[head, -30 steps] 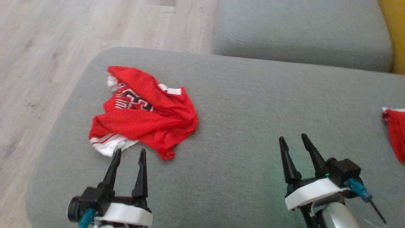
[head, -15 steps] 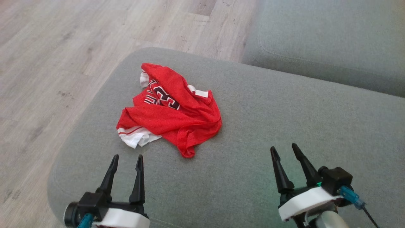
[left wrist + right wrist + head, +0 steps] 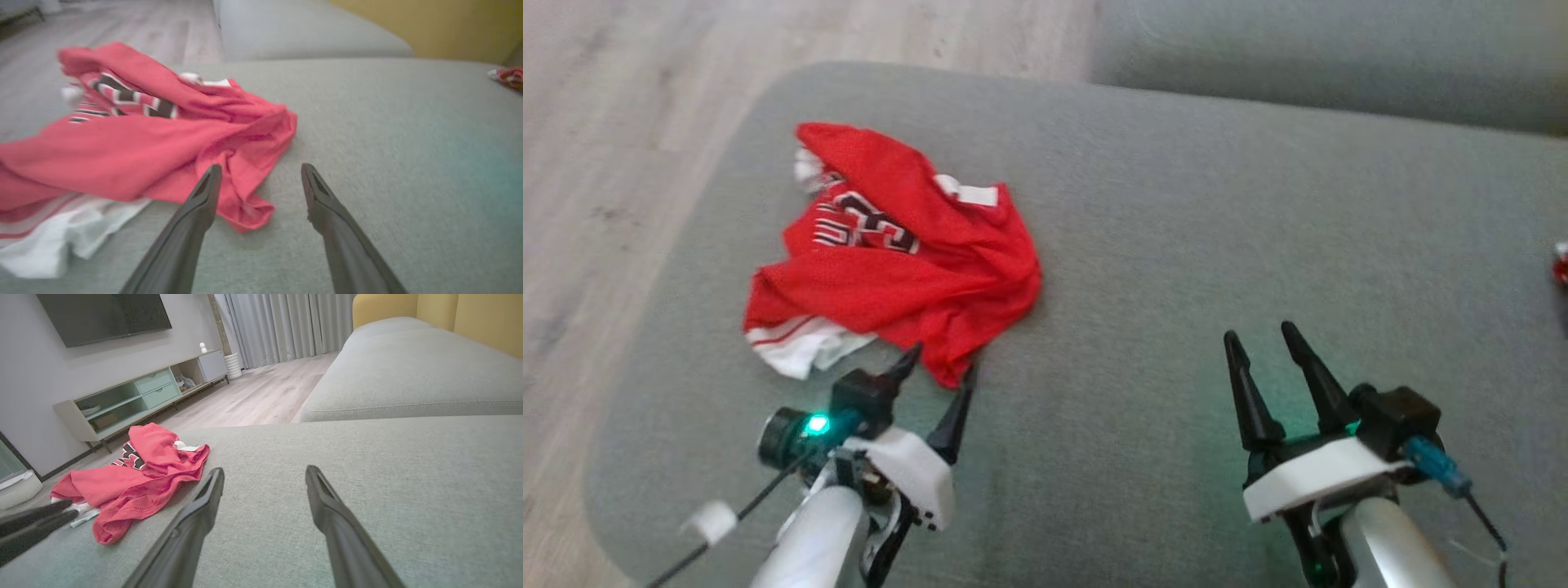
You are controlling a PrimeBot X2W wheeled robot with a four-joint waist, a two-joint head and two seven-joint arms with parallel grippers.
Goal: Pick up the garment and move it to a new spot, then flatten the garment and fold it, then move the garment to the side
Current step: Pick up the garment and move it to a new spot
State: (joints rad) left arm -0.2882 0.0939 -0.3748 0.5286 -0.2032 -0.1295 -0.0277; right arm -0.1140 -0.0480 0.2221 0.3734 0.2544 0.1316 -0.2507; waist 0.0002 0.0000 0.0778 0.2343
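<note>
The garment (image 3: 890, 261) is a crumpled red jersey with white trim and dark numbers, lying on the left part of a grey sofa cushion (image 3: 1176, 245). My left gripper (image 3: 942, 362) is open, its tips at the garment's near red corner. In the left wrist view that gripper (image 3: 259, 171) stands with jaws wide, and the garment (image 3: 135, 139) has its lower corner just ahead, between the fingers. Open and holding nothing, my right gripper (image 3: 1259, 331) hovers over bare cushion well to the right. The right wrist view shows the right gripper (image 3: 264, 471) with the garment (image 3: 139, 477) off to its left.
The cushion's left edge drops to a wooden floor (image 3: 605, 122). A second grey cushion (image 3: 1298, 49) lies behind. Another small red item (image 3: 1560, 265) sits at the far right edge. A low TV cabinet (image 3: 122, 400) stands across the room, and a yellow backrest (image 3: 449, 314) rises at the right.
The head camera has shifted. My left arm has reached forward and to the right, bringing its open fingers to the garment's near corner. The right gripper holds about the same pose.
</note>
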